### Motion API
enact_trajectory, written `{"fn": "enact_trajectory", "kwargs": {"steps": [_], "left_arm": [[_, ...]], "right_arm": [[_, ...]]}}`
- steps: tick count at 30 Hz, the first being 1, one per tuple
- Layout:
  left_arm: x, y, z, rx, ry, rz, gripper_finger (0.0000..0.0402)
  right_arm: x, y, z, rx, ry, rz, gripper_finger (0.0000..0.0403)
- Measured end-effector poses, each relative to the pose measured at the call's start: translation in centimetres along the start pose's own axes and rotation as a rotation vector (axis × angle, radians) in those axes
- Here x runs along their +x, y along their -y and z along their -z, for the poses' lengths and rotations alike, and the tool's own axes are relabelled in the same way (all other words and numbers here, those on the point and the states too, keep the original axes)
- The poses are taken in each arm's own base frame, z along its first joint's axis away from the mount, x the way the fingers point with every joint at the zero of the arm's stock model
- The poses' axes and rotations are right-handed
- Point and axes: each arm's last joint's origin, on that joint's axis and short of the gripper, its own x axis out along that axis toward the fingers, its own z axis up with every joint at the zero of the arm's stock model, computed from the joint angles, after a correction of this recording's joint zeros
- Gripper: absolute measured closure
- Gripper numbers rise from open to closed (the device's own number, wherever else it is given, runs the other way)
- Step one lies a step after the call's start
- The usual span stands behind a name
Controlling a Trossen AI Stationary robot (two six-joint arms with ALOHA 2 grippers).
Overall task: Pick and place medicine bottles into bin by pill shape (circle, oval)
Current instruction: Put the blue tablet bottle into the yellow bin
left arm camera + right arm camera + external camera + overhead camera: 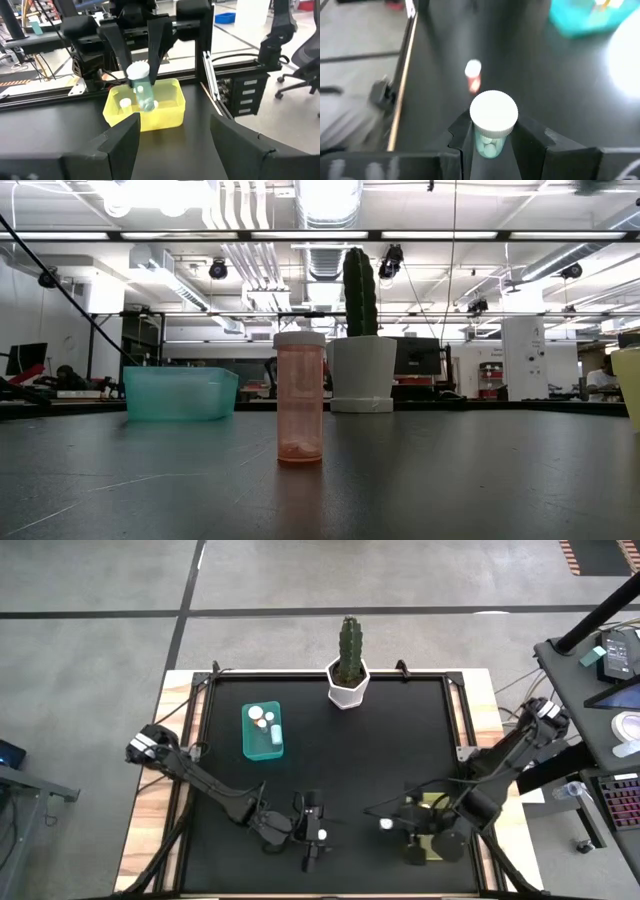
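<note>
My right gripper (392, 824) is shut on a medicine bottle (492, 125) with a white cap and a pale body showing white pills. It holds the bottle above the table, beside the yellow bin (437, 843). It also shows in the left wrist view (140, 84). An orange bottle with a white cap (300, 398) stands upright on its base on the black table, also in the high view (318, 834) and the right wrist view (473, 75). My left gripper (175, 135) is open and empty, raised over that orange bottle (311, 832). My right gripper pinches the bottle's body just under the white cap (490, 141) between its two fingers (465, 137). The fingers come from above, pointing down (155, 55). The bottle sits upright with its cap up, lifted clear of the table.
A teal bin (263, 730) at the left back holds a few white-capped bottles. The yellow bin (145, 107) holds a white-capped bottle. A cactus in a white hexagonal pot (347, 675) stands at the far edge. Metal frame rails (462, 720) border the black mat.
</note>
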Motion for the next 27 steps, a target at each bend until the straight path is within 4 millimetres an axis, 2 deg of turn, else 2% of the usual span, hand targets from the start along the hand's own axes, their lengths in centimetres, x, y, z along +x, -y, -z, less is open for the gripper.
{"fn": "enact_trajectory", "kwargs": {"steps": [8,16,21,27], "left_arm": [[-1.4,0.2,-1.1,0.009,-0.012,0.015,0.0178],[-1.6,0.1,-1.5,0.005,-0.003,0.016,0.0178],[-1.6,0.0,-1.6,0.001,0.003,-0.007,0.0178],[-1.6,-0.1,-2.1,-0.022,0.049,-0.027,0.0178]], "right_arm": [[-4.5,-0.6,3.6,0.121,-0.225,-0.042,0.03],[-8.0,-2.2,9.1,0.086,-0.238,-0.072,0.03],[-8.6,-1.6,12.6,0.043,-0.177,-0.049,0.03],[-7.6,-0.5,15.7,0.063,-0.095,-0.058,0.0301]]}}
